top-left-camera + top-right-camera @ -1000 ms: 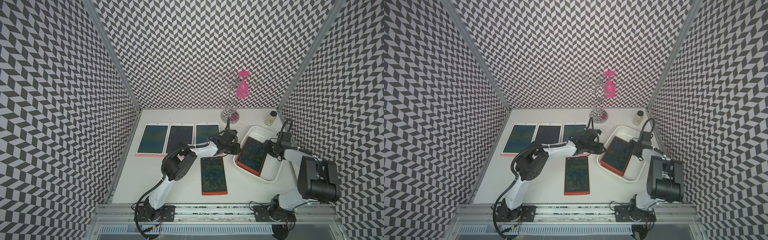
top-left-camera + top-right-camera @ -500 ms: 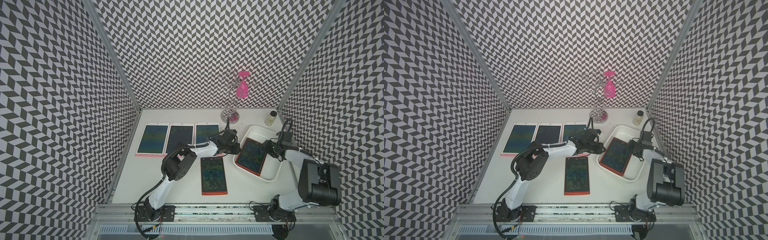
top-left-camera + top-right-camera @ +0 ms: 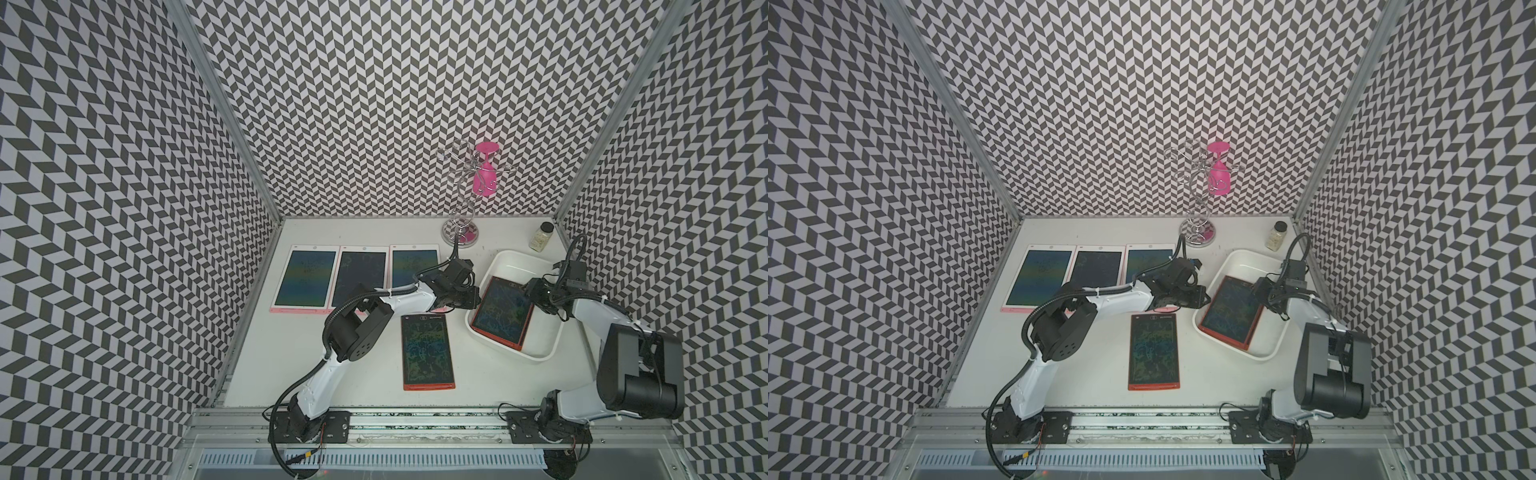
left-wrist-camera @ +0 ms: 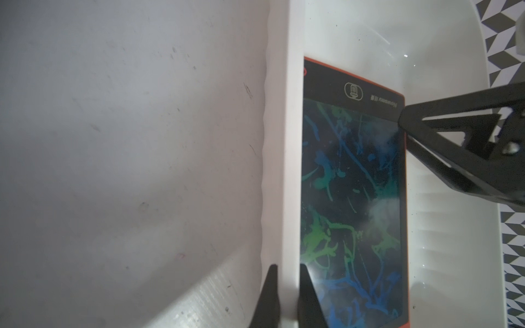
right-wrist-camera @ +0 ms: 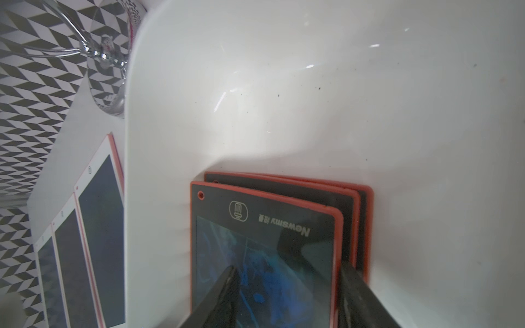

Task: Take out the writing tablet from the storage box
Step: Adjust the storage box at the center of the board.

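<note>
In both top views the writing tablet (image 3: pixel 503 311) is logged inside the storage box (image 3: pixel 540 358). Left wrist view: the jaws of the left gripper (image 4: pixel 287 272) are pinched on the box rim (image 4: pixel 279 170); were that hold lost, the box could be dragged. Right wrist view: the jaws of the right gripper (image 5: pixel 287 284) are set either side of the tablet's edge, clamping not discernible, so the tablet underneath (image 5: pixel 359 227) could be lifted too.

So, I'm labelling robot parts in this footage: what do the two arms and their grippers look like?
Both the left arm and right arm have white links joined by bulky black joint housings, with black ribbed cables looping alongside. The left gripper and right gripper have thin, tapering matte-black fingers.
</note>
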Robot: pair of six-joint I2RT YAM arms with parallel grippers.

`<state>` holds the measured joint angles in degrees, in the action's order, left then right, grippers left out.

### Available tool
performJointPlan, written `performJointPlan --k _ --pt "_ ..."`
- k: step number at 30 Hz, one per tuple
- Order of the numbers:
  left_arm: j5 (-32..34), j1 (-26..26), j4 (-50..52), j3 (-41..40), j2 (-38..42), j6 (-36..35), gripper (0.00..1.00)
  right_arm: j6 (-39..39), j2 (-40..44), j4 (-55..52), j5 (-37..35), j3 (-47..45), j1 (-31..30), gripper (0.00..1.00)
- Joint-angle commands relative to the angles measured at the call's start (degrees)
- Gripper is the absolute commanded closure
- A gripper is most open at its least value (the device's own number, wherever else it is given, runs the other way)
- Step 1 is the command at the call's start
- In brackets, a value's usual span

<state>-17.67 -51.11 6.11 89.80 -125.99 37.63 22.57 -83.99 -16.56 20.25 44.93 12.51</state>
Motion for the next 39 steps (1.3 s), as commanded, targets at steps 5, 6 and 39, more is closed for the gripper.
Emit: performJointPlan --k 5,6,39 --pt "-5.3 -2.1 -0.8 2.0 -0.3 0.3 1.00 0.8 2.6 0.3 11.3 1.2 -1.3 0.45" --pt "-5.3 -2.1 -0.7 2.0 -0.3 0.3 1.00 0.8 2.5 0.4 11.8 1.1 -1.3 0.45" --pt "-2.7 3.1 -8.0 -8.1 13.7 2.2 0.68 -0.3 8.0 0.7 23.2 -1.8 3.7 0.99"
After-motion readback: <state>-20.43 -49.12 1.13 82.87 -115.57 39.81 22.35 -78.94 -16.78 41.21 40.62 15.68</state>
